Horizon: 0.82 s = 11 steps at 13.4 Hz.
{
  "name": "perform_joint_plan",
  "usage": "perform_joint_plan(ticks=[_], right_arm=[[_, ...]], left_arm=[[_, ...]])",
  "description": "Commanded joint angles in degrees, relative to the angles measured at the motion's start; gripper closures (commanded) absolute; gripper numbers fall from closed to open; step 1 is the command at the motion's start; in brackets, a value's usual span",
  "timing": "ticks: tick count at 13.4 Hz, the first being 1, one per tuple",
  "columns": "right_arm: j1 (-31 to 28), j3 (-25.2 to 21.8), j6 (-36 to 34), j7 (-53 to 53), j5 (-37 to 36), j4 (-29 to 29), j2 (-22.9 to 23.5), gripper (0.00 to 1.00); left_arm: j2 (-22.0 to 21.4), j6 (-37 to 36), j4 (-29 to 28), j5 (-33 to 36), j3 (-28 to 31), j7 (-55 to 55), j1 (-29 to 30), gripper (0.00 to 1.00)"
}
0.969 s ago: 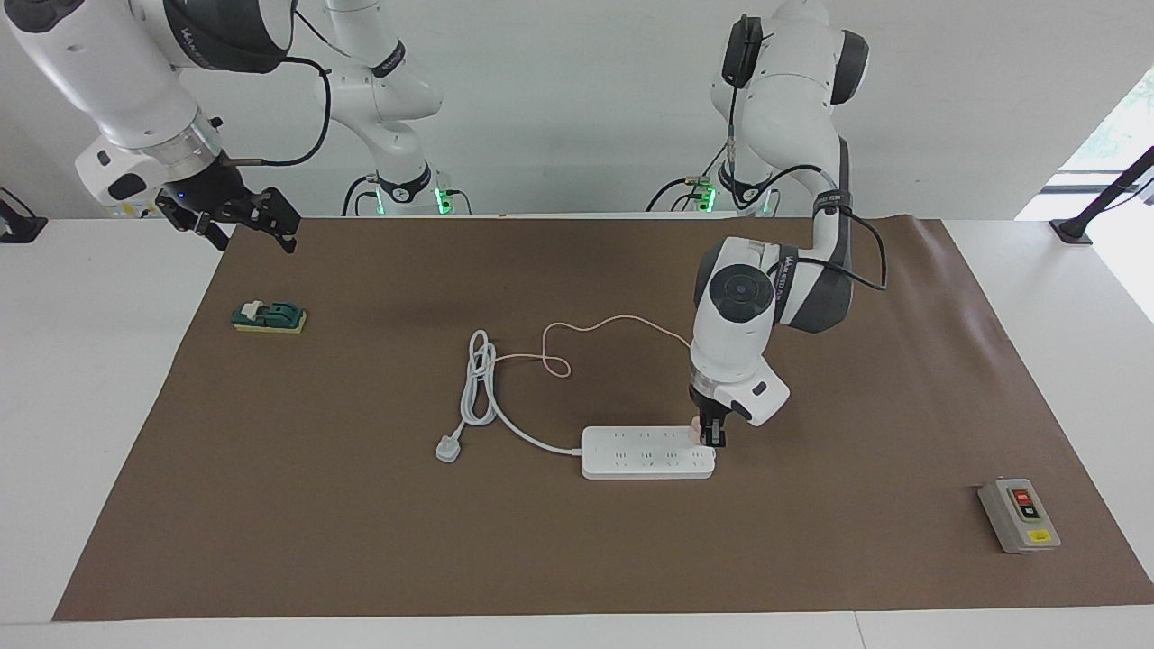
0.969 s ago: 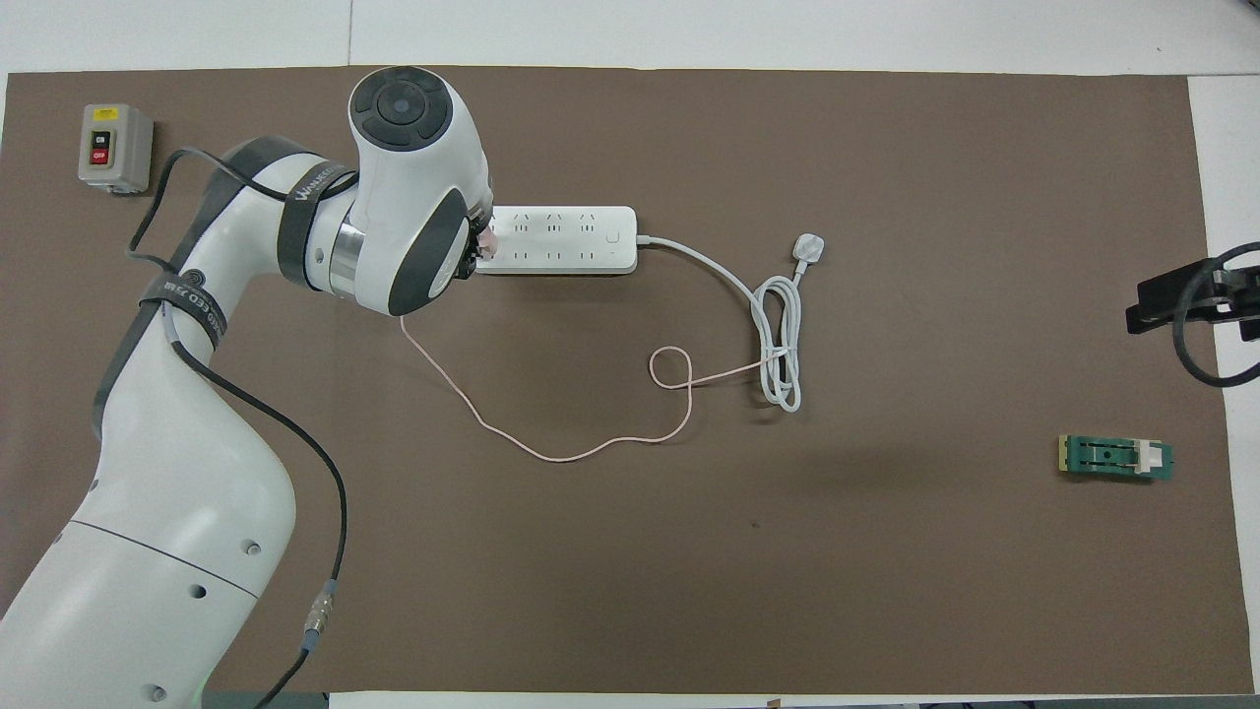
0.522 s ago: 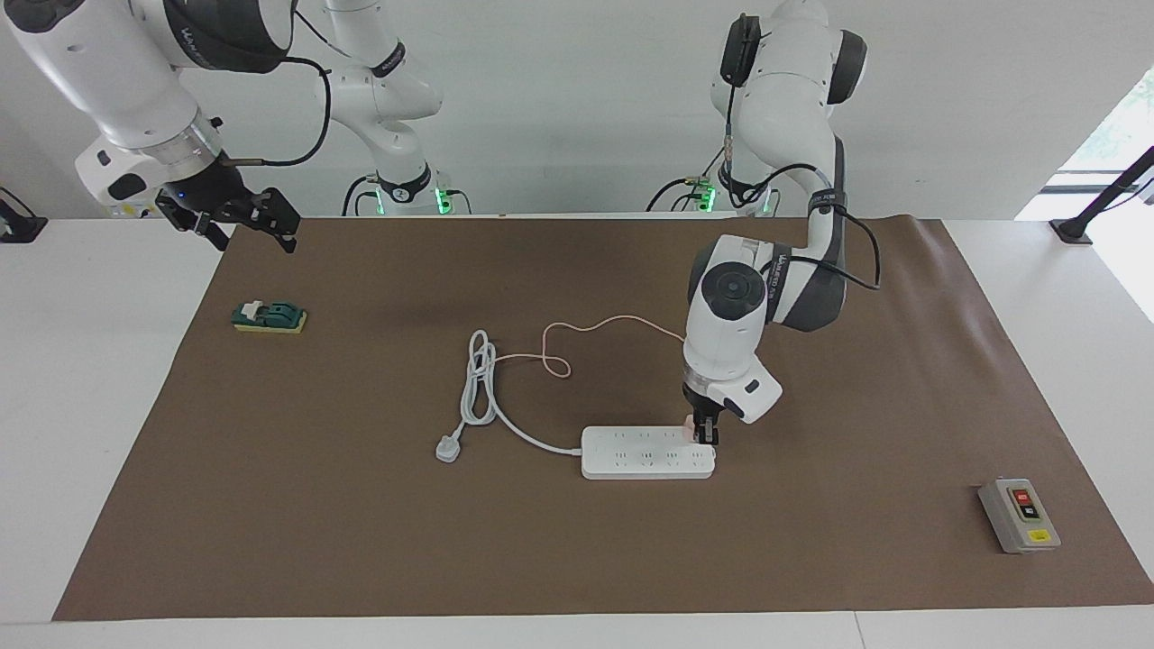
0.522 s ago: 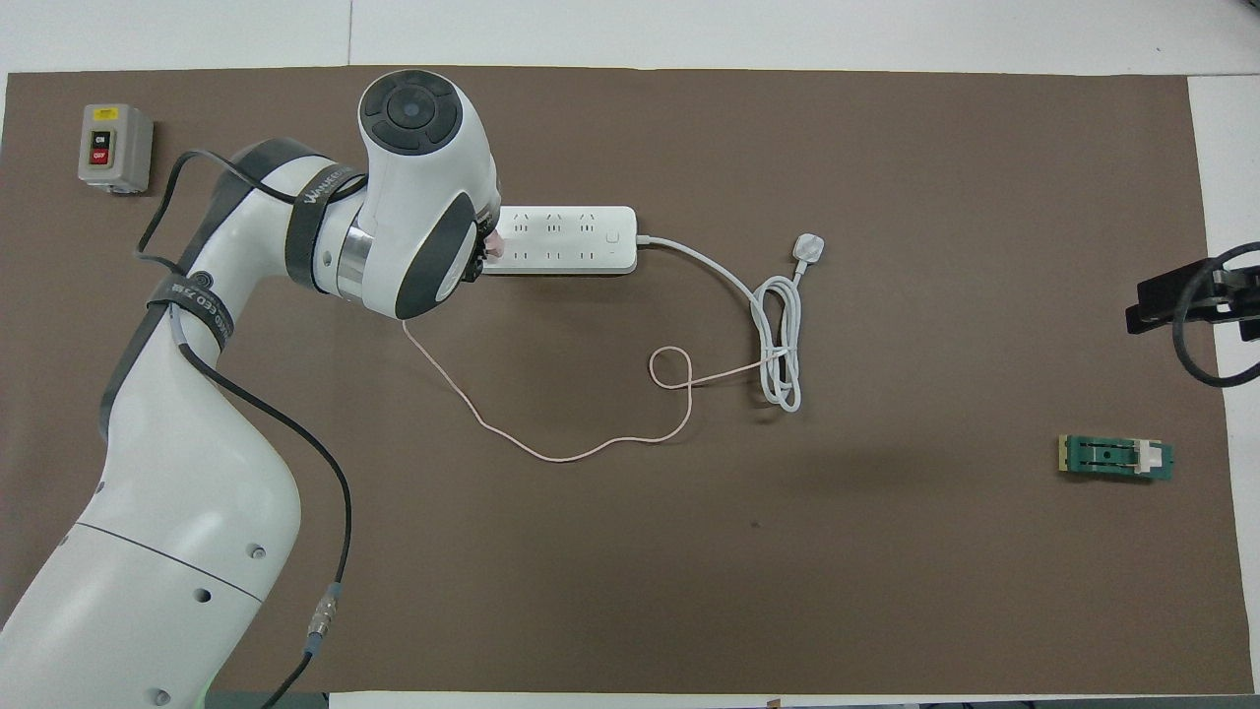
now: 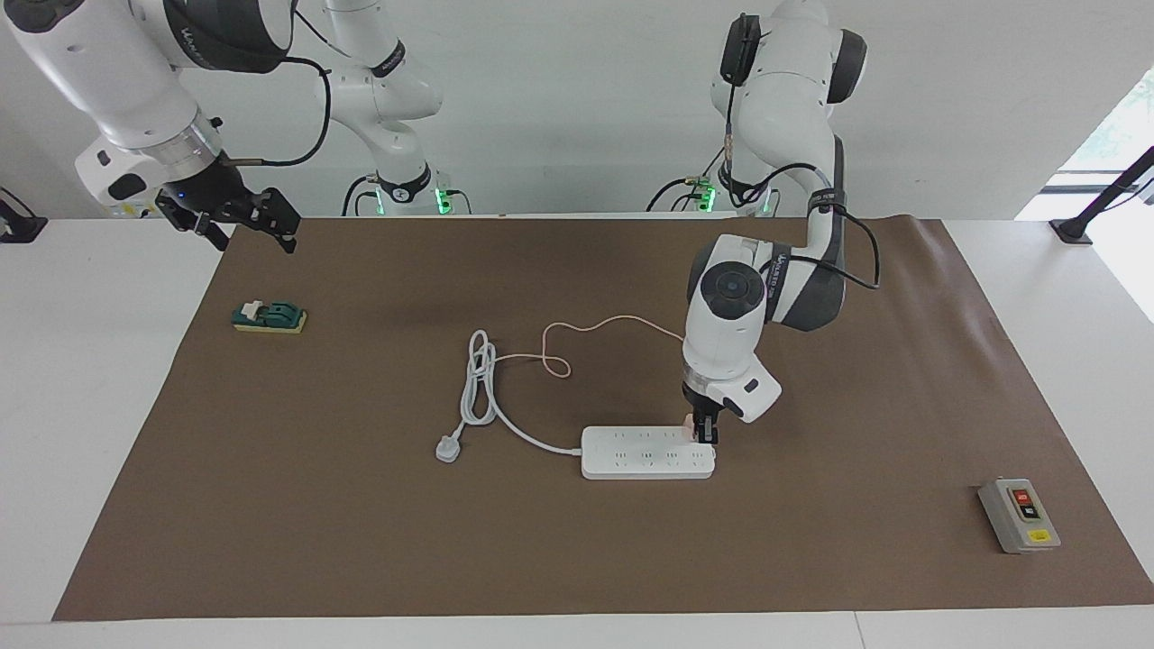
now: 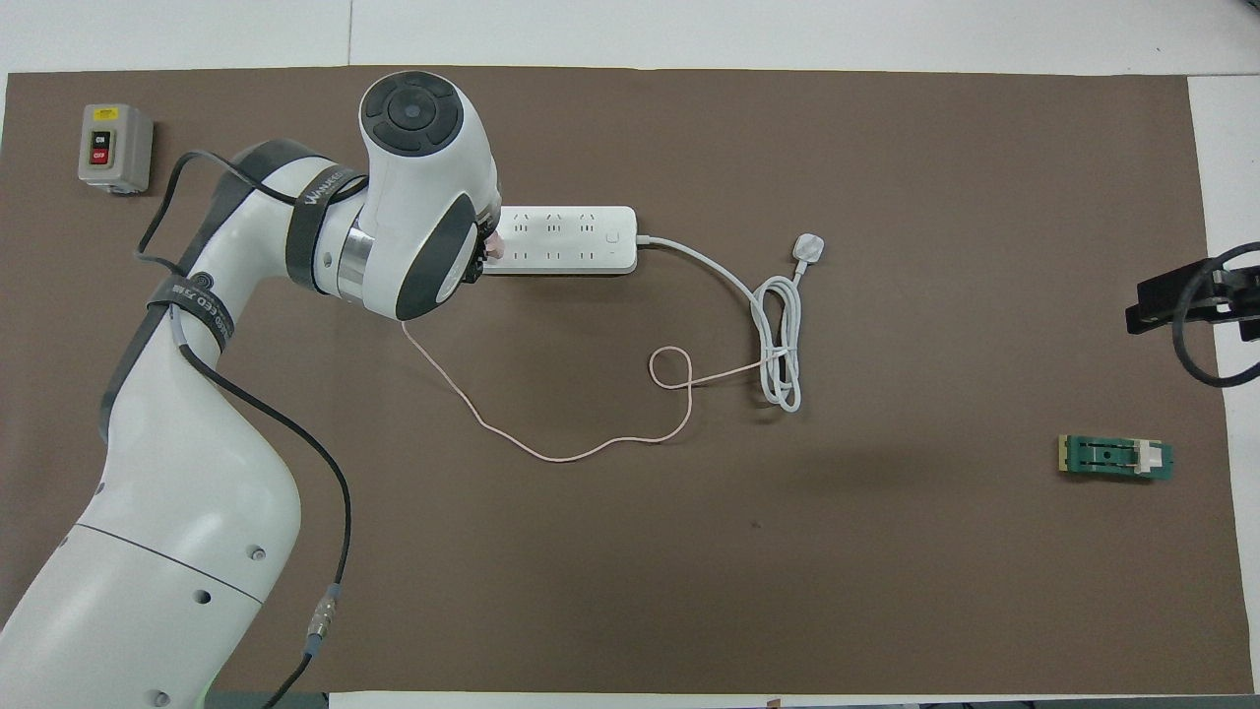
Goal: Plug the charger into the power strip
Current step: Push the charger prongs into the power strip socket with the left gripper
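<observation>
Since the frame a second earlier, the left gripper (image 5: 703,431) had shifted slightly toward the socket rows of the power strip (image 5: 645,453), and its wrist had turned a little; the strip, cords and other items lay as before. At this moment the left gripper pointed straight down, its fingers pinching the pale-pink charger (image 5: 690,427) at the end of the power strip nearer the left arm's end of the table, the charger sitting against the strip's top face; whether the prongs were seated could not be told. The charger's thin pink cable (image 6: 551,448) trailed from it and looped on the brown mat (image 5: 361,541) nearer the robots than the strip. The strip's white cord ran to a three-pin plug (image 5: 448,448) beside the strip. The right gripper (image 5: 243,223) waited, fingers spread, over the mat's edge, above a green block (image 5: 269,317). A grey switch box (image 5: 1019,516) stood well apart from the strip.
</observation>
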Motion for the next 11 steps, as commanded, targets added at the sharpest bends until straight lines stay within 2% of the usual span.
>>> perform_joint_plan(ticks=[1, 11], right_arm=[[-0.2, 0.2, -1.0, -0.9, -0.1, 0.0, -0.5, 0.00], [-0.2, 0.2, -0.9, -0.9, -0.1, 0.0, -0.5, 0.00]], left_arm=[[-1.0, 0.1, -3.6, -0.1, 0.4, -0.1, 0.0, 1.00], [-0.7, 0.8, -4.4, 0.2, 0.4, 0.0, 0.2, 1.00]])
